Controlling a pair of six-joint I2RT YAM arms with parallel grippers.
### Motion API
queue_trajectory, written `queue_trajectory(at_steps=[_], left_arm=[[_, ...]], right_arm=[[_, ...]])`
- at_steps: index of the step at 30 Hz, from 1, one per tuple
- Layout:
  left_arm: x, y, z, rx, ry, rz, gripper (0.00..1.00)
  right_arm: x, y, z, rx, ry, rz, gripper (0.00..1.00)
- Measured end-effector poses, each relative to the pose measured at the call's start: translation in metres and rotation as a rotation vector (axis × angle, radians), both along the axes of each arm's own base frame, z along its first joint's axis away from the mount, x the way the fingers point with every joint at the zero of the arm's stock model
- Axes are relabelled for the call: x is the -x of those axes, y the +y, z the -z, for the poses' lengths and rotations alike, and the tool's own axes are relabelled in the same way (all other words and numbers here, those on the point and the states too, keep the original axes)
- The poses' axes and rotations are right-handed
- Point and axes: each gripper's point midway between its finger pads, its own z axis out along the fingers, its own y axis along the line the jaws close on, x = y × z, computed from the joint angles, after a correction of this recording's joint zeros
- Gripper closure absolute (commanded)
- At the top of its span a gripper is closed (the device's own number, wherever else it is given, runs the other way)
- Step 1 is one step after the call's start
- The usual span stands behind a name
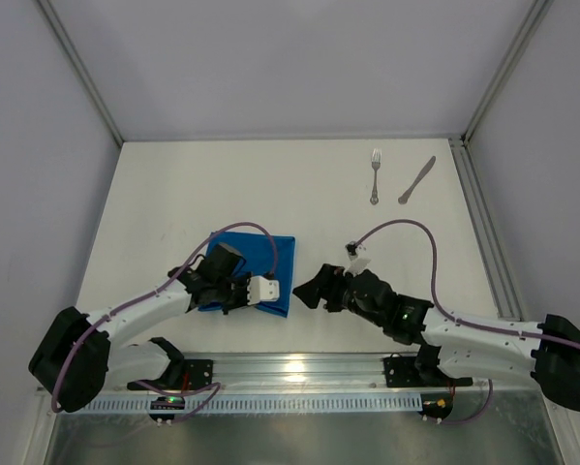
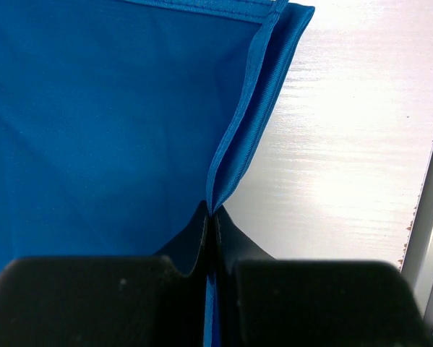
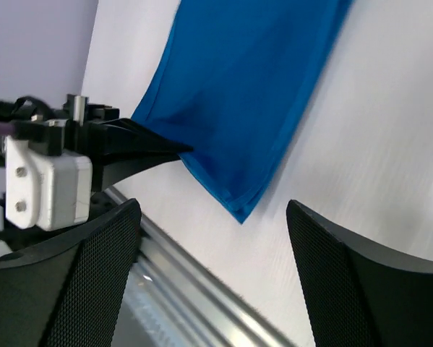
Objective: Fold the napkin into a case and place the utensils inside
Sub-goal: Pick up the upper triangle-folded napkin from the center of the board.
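FRONT OF THE TABLE: The folded blue napkin (image 1: pixel 282 263) is lying near the front of the white table (image 1: pixel 173 194), closer to my left arm. Its near right corner is stopping short of the metal rail (image 1: pixel 299 368) running along the table's front edge. Bare tabletop is stretching away behind and to the right of the cloth. The fork (image 1: pixel 375 176) and knife (image 1: pixel 416 181) are lying beside each other, apart, close to the far right corner and well away from the napkin. Grey walls (image 1: pixel 38 194) and slanted frame posts (image 1: pixel 81 73) are closing in the table on the left, far and right sides. My left pincer (image 2: pixel 211 217) is reaching along the cloth's near edge, closed tight on the doubled hem a little way back from that corner. My right pincer (image 3: pixel 212 210) is sitting just to the right of the napkin, its jaws standing wide apart and gripping nothing, with the cloth's corner lying ahead of the gap.
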Motion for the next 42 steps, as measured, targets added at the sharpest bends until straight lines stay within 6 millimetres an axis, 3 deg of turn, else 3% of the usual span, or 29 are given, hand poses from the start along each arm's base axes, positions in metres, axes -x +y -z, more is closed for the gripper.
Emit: queue_trajectory(at_steps=[3,7,16,21,26,32,36,40,42], left_arm=[[0.0,0.0,-0.001,0.001,-0.001,-0.001,1.0],[0.0,0.0,0.0,-0.001,0.001,-0.002,1.0],[0.0,0.002,-0.001,-0.005,-0.001,-0.005,1.0],[0.001,0.002,-0.001,-0.005,0.001,-0.008,1.0],[0.001,0.002,-0.001,-0.005,0.003,-0.01,1.0],[0.002,0.003,-0.001,-0.009,0.009,-0.01,1.0],[0.004,0.004,0.0,-0.015,0.016,-0.01,1.0],[0.005,0.005,0.0,-0.017,0.019,-0.011,1.0],[0.004,0.005,0.0,-0.018,0.018,-0.011,0.84]], right_arm=[[0.004,-0.008,0.025,-0.13,0.248,0.146,0.19],[0.019,-0.023,0.089,-0.106,0.498,0.274,0.19],[0.006,0.037,0.093,-0.395,0.711,0.273,0.33],[0.004,0.063,0.092,-0.488,0.755,0.226,0.35],[0.002,0.071,0.09,-0.509,0.747,0.211,0.37],[-0.004,0.078,0.095,-0.515,0.74,0.215,0.49],[-0.006,0.079,0.1,-0.518,0.736,0.221,0.61],[-0.005,0.078,0.105,-0.501,0.728,0.224,0.81],[-0.005,0.079,0.106,-0.493,0.724,0.222,0.87]])
